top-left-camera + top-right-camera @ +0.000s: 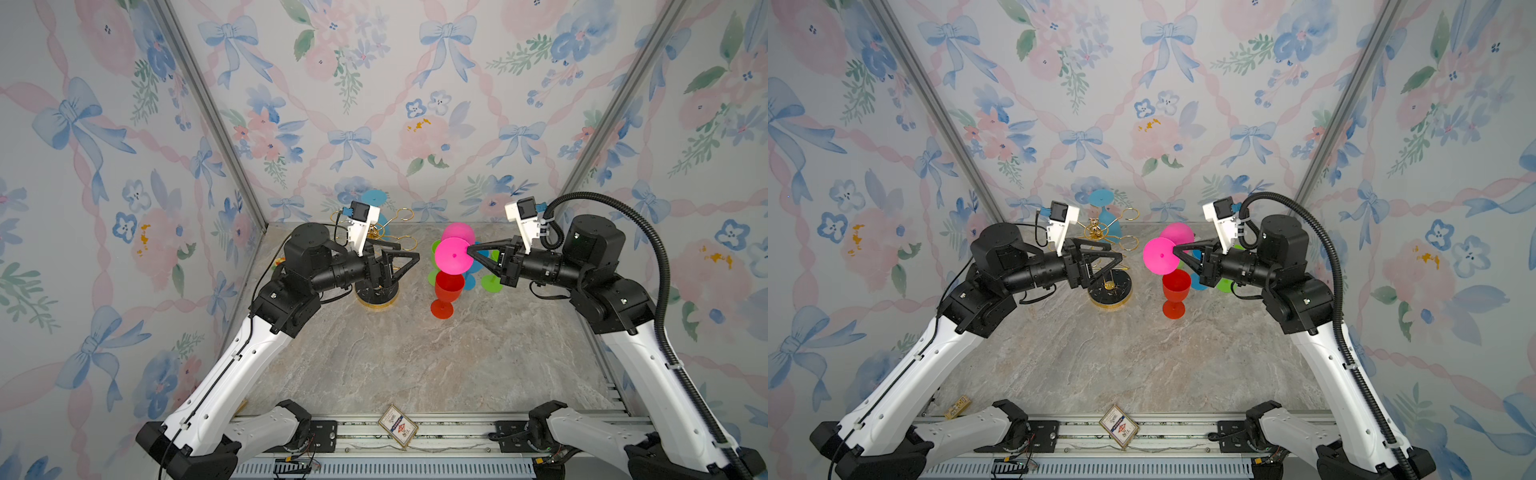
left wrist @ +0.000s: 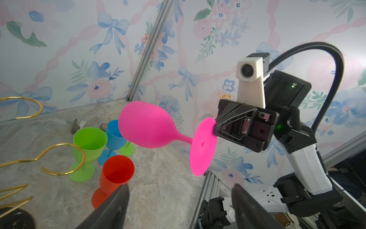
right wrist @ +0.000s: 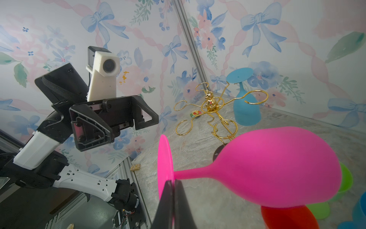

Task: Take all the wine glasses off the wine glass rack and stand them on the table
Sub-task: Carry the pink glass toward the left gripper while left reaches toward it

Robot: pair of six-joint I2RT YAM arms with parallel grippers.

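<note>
A card pack (image 1: pixel 397 425), perhaps, lies on the rail (image 1: pixel 457 434).

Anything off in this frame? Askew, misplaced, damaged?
The pink wine glass hangs sideways in mid-air, pinched only at its foot rim by the right hand, which looks like a thin grip. A card pack lies on the front rail, off the table. No spills or damage visible.

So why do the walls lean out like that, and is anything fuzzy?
In both top views the wide lens makes the corner posts lean outward, and the pink glass glows flat, almost without shading; in the left wrist view the left tool is close and fuzzy; in the right wrist view the right tool is a dark blur.
</note>
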